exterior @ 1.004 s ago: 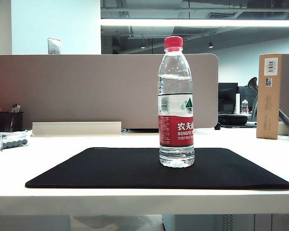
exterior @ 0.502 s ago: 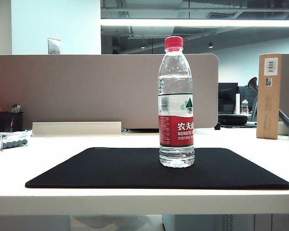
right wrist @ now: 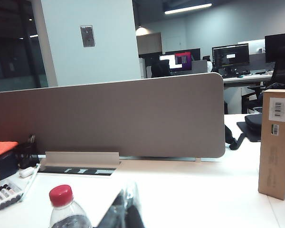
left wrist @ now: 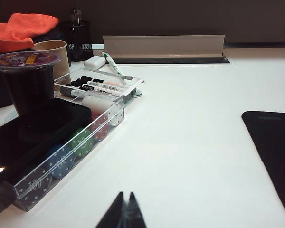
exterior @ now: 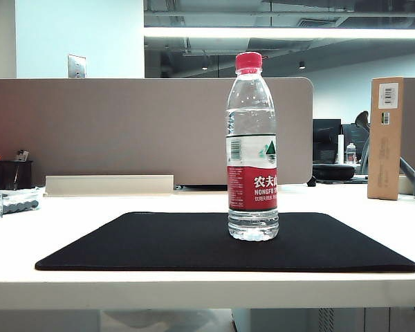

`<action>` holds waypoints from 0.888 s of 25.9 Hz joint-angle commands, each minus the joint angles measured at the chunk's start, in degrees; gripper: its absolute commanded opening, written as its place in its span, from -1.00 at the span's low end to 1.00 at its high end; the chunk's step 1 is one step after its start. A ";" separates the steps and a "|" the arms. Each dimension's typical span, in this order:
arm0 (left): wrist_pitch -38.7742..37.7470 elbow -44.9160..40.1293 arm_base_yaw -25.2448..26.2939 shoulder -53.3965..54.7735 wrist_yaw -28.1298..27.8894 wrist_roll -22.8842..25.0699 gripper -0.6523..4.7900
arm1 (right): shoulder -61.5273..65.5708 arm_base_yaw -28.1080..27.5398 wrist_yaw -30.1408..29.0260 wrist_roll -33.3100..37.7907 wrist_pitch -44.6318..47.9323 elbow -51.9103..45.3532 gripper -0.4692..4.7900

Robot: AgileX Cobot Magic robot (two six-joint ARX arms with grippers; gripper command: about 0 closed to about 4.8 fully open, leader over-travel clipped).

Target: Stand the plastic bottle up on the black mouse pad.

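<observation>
Clear ribbed plastic bottle (exterior: 252, 149), red cap, red-and-white label: stood upright right of centre on the large flat black fabric mouse pad (exterior: 159, 243), unmoved against a second earlier. White bench (exterior: 90, 204): unchanged. Left hand (left wrist: 124, 213): jaws together, empty, low over the bench beside the pad. Right hand (right wrist: 126, 213): closed, empty, raised on the near side of the bottle. Judgement: placement complete, both arms clear.

Open-plan office, white desk against a partition.
Grey-beige divider panel (exterior: 149, 131) backs the white table (exterior: 90, 214); pale wall with metal switch plate (exterior: 77, 66) behind. Ceiling light strip (exterior: 283, 32) lit. Monitors (right wrist: 230, 56) and office chair (right wrist: 249, 126) beyond.
</observation>
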 commanded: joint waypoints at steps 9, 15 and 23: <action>0.37 0.26 0.04 0.04 0.07 -0.17 -0.77 | -1.42 0.00 -0.13 0.02 -9.25 0.26 -0.82; 0.37 0.26 0.04 0.04 0.07 -0.17 -0.77 | -1.42 0.00 -0.15 0.02 -13.84 0.26 -0.82; 0.39 0.26 0.04 0.04 0.11 -0.17 -0.77 | -5.49 -11.72 -7.02 0.26 -15.78 -3.91 -0.83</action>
